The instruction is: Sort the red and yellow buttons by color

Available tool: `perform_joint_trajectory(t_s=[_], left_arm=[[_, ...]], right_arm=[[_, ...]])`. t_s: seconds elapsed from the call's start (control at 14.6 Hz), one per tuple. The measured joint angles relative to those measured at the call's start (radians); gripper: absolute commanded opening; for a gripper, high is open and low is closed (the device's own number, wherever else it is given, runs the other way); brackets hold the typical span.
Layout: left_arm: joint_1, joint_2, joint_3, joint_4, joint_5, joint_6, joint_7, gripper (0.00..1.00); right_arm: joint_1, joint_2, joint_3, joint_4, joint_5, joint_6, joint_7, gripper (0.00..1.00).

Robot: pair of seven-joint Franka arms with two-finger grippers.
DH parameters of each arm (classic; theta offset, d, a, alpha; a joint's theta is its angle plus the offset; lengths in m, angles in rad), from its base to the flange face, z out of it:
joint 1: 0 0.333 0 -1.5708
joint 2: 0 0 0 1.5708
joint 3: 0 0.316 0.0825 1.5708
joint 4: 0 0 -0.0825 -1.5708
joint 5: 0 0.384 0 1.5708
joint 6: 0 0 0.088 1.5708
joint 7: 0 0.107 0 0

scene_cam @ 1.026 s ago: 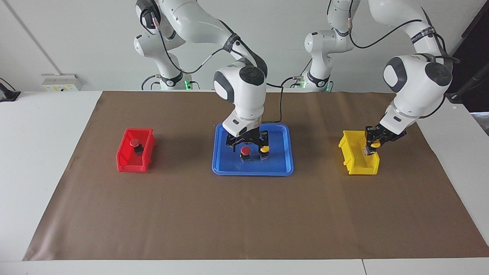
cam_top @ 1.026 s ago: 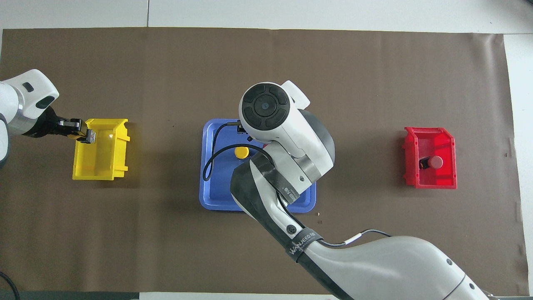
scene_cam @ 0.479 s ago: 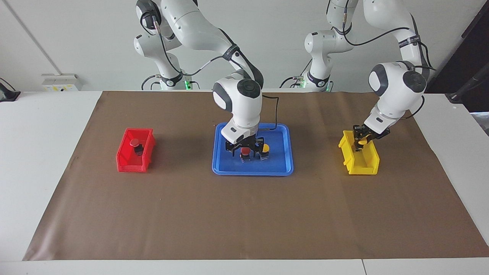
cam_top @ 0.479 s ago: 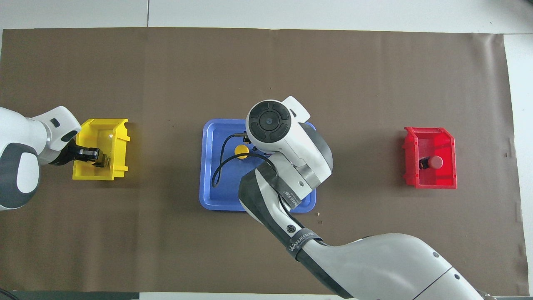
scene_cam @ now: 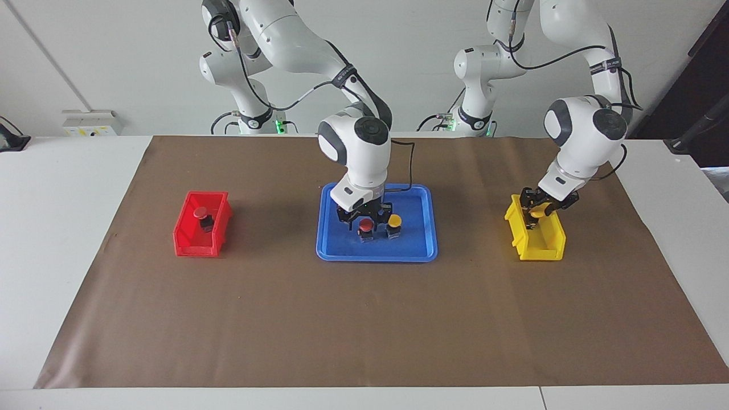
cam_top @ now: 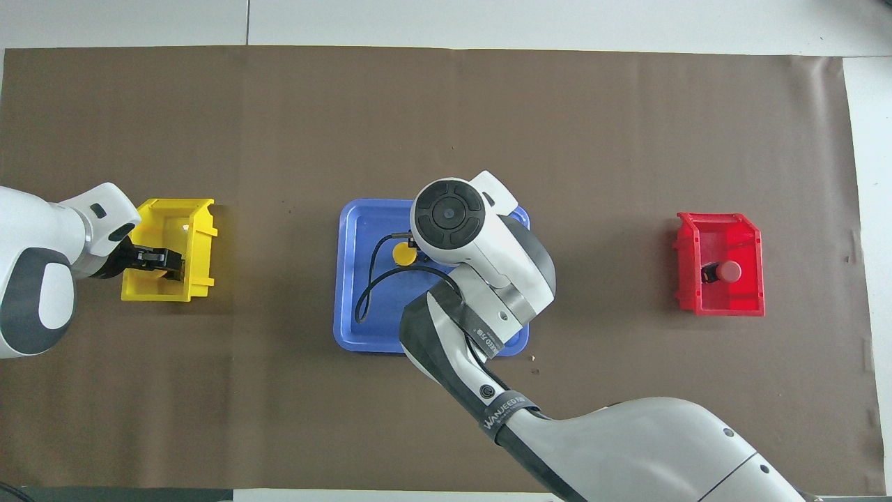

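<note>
Facing view: right end effector (scene_cam: 367, 219) straddles the red button (scene_cam: 365, 227) in the blue tray (scene_cam: 342, 250), fingers spread. Light, rigid; grip its blocky body. Left end effector (scene_cam: 536, 208), inside the yellow bin (scene_cam: 535, 247): grip unclear.

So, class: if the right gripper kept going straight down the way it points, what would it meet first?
Most likely the red button on the blue tray; the right gripper is directly over it, though contact is unclear.

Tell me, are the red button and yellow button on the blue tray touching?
Apart. The facing view shows blue tray between the red button and yellow button.
</note>
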Motion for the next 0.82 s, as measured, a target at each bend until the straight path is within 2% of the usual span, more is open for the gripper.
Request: perform_joint_trajectory(t_s=[0.07, 0.14, 0.34, 0.48, 0.62, 0.68, 0.75, 0.82], left_arm=[[-0.001, -0.006, -0.002, 0.022, 0.0, -0.027, 0.0, 0.81], [-0.004, -0.013, -0.006, 0.063, 0.0, -0.089, 0.0, 1.0], [-0.028, -0.049, -0.014, 0.279, 0.0, -0.341, 0.0, 1.0], [-0.039, -0.067, -0.017, 0.423, 0.0, -0.469, 0.0, 1.0], [-0.044, -0.064, -0.017, 0.571, 0.0, -0.596, 0.0, 1.0], [-0.048, -0.057, -0.018, 0.633, 0.0, -0.636, 0.0, 1.0], [-0.062, -0.049, -0.018, 0.66, 0.0, -0.637, -0.007, 1.0], [-0.09, -0.043, -0.019, 0.646, 0.0, -0.604, -0.041, 1.0]], right_arm=[[0.0, -0.001, 0.001, 0.0, 0.0, 0.004, 0.0, 0.16], [0.0, -0.002, 0.001, 0.0, 0.001, 0.007, 0.0, 0.08], [-0.019, -0.013, -0.002, 0.03, 0.001, -0.023, -0.02, 0.07], [-0.079, -0.027, -0.006, 0.1, 0.001, -0.144, -0.127, 0.07], [-0.204, -0.088, -0.01, 0.147, 0.001, -0.279, -0.334, 0.07], [-0.291, -0.14, -0.011, 0.134, 0.002, -0.323, -0.466, 0.07], [-0.375, -0.188, -0.012, 0.106, 0.003, -0.34, -0.587, 0.07], [-0.459, -0.23, -0.013, 0.071, 0.006, -0.341, -0.7, 0.07]])
